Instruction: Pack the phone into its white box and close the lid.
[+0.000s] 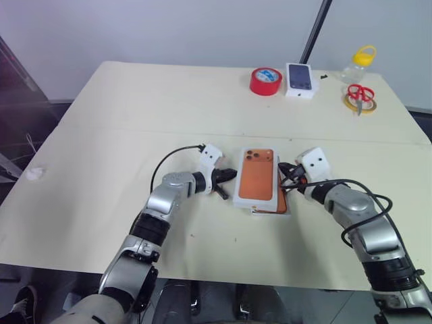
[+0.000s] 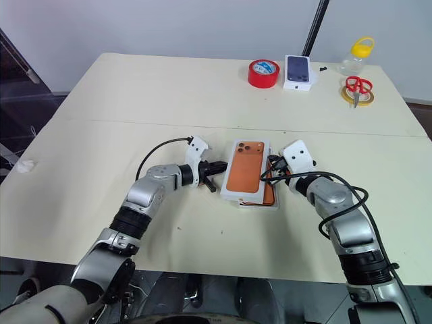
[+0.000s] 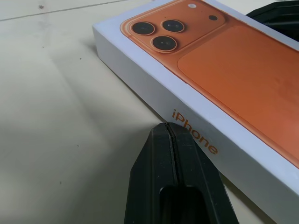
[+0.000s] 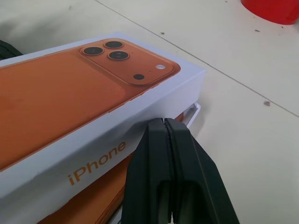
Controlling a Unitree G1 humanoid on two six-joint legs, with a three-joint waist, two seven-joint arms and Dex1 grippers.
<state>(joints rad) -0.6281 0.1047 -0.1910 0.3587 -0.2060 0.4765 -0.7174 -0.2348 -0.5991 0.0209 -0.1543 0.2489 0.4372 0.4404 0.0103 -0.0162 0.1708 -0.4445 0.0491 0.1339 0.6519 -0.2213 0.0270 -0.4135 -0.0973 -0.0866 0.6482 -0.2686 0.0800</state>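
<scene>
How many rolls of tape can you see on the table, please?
2. A red tape roll sits at the far side beside the small white box; a yellow tape roll lies further right, under the red scissors. None seems hidden.

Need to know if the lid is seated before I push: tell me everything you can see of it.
The lid is a white cardboard shell, printed side up with an orange phone picture and orange lettering on its long sides. It lies tilted and skewed over the white box, whose orange contents show at one edge in the right wrist view, so it is not seated. The shut left tool and right tool flank its long sides; contact is unclear.
</scene>
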